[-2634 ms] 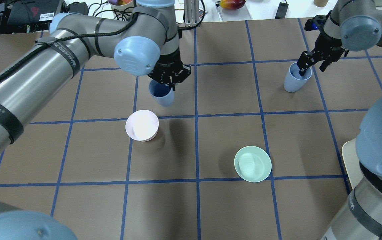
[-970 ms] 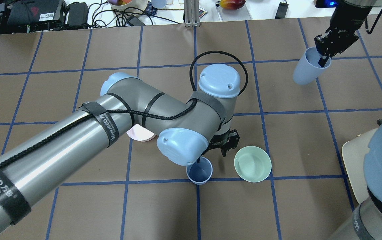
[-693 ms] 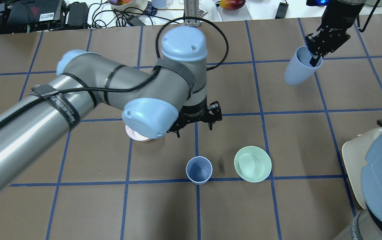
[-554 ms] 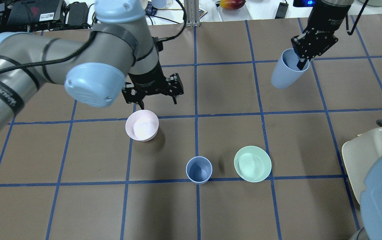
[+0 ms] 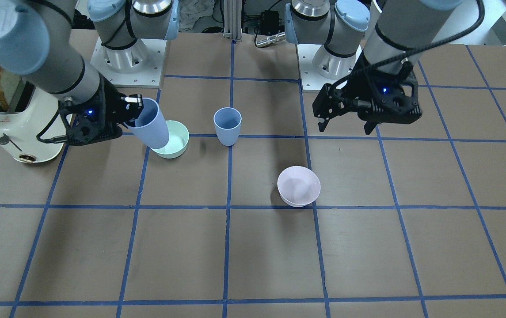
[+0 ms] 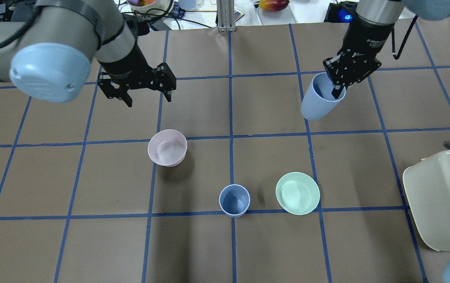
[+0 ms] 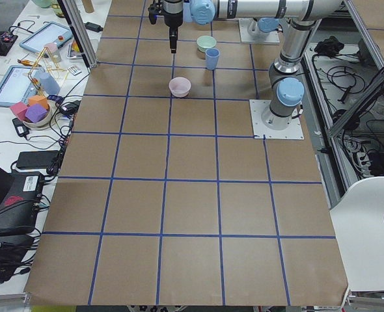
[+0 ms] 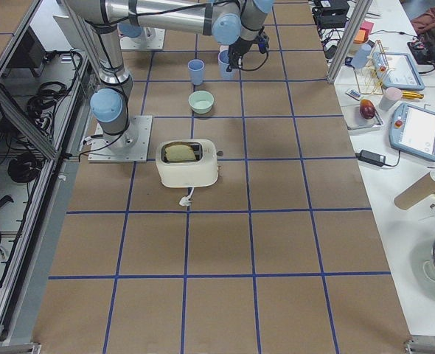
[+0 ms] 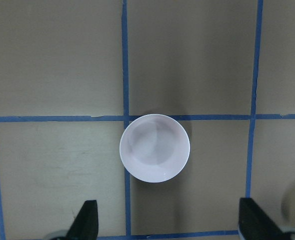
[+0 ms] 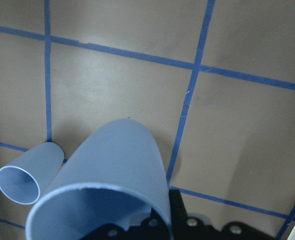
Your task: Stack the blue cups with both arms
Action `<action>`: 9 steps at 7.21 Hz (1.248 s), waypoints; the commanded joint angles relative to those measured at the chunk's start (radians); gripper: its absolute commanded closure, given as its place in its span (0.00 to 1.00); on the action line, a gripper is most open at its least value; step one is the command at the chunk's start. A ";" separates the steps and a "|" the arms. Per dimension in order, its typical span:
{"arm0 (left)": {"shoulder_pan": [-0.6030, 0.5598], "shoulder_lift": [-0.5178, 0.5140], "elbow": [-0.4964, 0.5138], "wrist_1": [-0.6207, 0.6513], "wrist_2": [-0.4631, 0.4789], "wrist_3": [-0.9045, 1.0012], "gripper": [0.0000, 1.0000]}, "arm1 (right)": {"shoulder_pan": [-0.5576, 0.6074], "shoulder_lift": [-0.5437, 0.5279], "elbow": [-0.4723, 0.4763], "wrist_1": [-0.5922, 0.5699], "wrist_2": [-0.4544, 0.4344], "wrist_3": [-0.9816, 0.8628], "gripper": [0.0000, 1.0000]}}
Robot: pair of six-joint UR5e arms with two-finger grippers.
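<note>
One blue cup (image 6: pixel 234 201) stands upright and free on the table, just left of the mint-green bowl (image 6: pixel 297 193); it also shows in the front view (image 5: pixel 227 126) and the right wrist view (image 10: pixel 22 177). My right gripper (image 6: pixel 337 91) is shut on the rim of the second blue cup (image 6: pixel 319 103), one finger inside, and holds it tilted above the table at the far right (image 5: pixel 151 126). It fills the lower left of the right wrist view (image 10: pixel 107 180). My left gripper (image 6: pixel 148 100) is open and empty, raised beyond the pink bowl (image 6: pixel 167 147).
The pink bowl lies below the left wrist camera (image 9: pixel 154 147), between the open fingers. A cream toaster (image 6: pixel 441 196) with bread stands at the right edge. Cables, fruit and boxes lie beyond the table's far edge. Blue tape lines grid the brown table.
My left gripper set its cup down beside the mint-green bowl, opened, and moved away up and to the far left. My right gripper lifted its cup and carried it leftward.
</note>
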 commanded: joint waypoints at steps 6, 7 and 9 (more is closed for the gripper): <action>-0.023 0.031 0.022 -0.076 0.088 -0.018 0.00 | 0.309 -0.047 0.245 -0.316 0.042 0.337 1.00; -0.023 0.037 0.022 -0.076 0.090 -0.018 0.00 | 0.319 -0.047 0.260 -0.341 0.042 0.370 1.00; -0.023 0.041 0.022 -0.076 0.088 -0.018 0.00 | 0.320 -0.047 0.259 -0.339 0.043 0.372 1.00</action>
